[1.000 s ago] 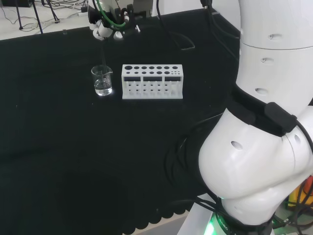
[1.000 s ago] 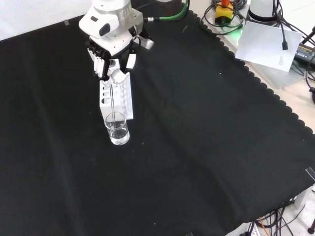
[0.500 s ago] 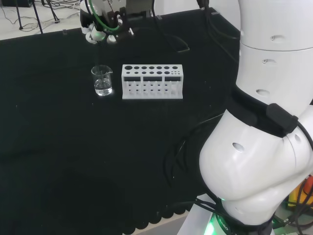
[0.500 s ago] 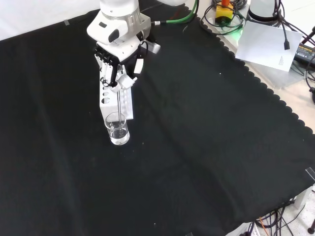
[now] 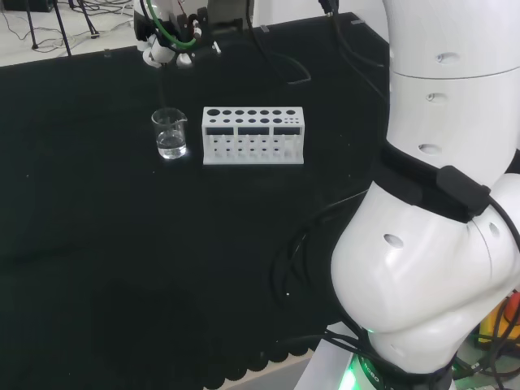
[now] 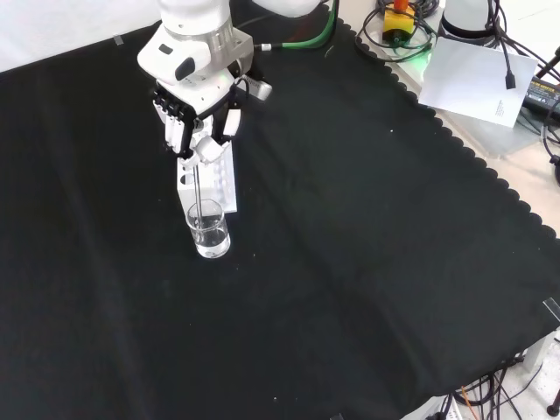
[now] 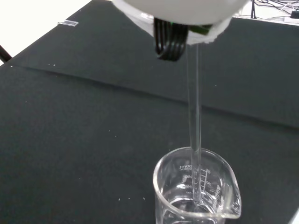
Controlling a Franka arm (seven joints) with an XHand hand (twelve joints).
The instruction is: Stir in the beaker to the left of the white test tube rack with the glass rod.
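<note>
Glass rod (image 7: 195, 140): upright, lower end dipped in the beaker (image 6: 210, 232), upper end pinched in the curled fingers of the robot hand (image 6: 198, 131). Likely stiff, slippery, brittle; best held high. Beaker: clear, some liquid, just left of the white test tube rack (image 5: 253, 135) in the head view. Desk (image 6: 367, 262): black cloth.

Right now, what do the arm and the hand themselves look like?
The arm is glossy white with rounded links, small recessed dimples and a black band round one link. Black cables run beside its base, where a green light glows. A green cable leads to the wrist. The hand has a white housing and black and white fingers.
</note>
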